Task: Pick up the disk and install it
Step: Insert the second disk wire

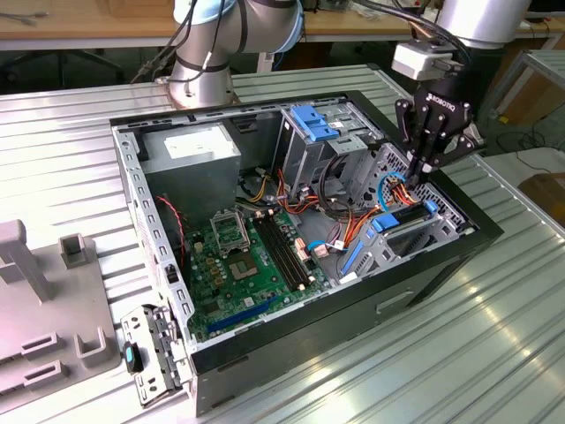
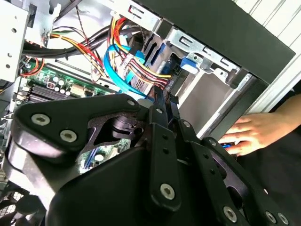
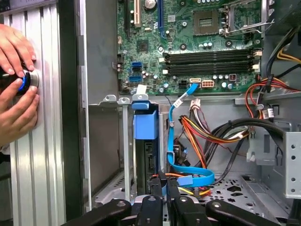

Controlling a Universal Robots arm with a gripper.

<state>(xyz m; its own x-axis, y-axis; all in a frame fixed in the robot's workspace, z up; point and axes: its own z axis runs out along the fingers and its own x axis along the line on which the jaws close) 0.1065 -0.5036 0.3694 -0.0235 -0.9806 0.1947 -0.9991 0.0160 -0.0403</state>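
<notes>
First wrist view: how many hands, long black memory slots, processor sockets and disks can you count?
Hands: 2
Memory slots: 4
Processor socket: 1
Disk: 1
Total: 8

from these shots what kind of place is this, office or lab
Most likely a robotics lab or test bench, not an office. An open desktop computer case lies on a ribbed metal table, a robot arm's hand reaches into its drive bay, and a person's hands hold a round black device beside the case.
</notes>
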